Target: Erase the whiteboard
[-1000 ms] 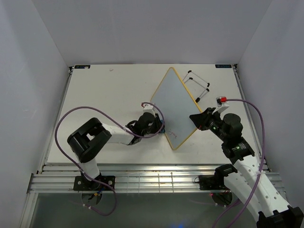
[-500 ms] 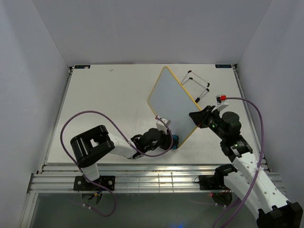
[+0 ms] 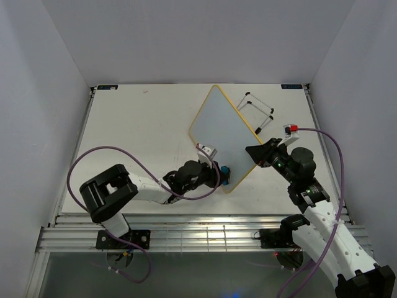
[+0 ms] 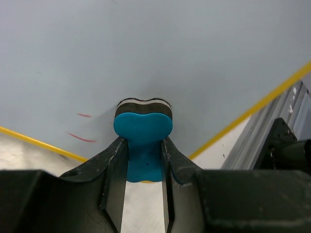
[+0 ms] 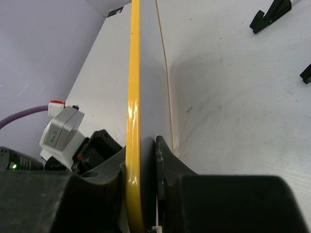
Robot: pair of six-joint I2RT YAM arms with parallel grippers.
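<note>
The left jaws clamp the blue eraser [image 4: 143,128], felt end pressed on the whiteboard [image 3: 220,127] just ahead of their tips; the right jaws pinch its yellow frame [image 5: 133,97]. Held by that edge alone, perhaps lightly, the board could twist loose under a hard wipe.

My overhead view is bright and evenly lit from above, with only faint, soft shadows on the table [image 3: 136,124], though the strip at six o'clock goes dim. On the left wrist camera the whiteboard [image 4: 155,48] reads flat grey-blue, the eraser [image 4: 143,128] is sharp with a faint shadow at nine o'clock, and the fingers [image 4: 112,167] of the left gripper [image 4: 144,144] are dark and soft. The right wrist camera gives me a glare streak down the yellow frame [image 5: 131,116], a soft shadow at its three o'clock side, and blur along the bottom.
</note>
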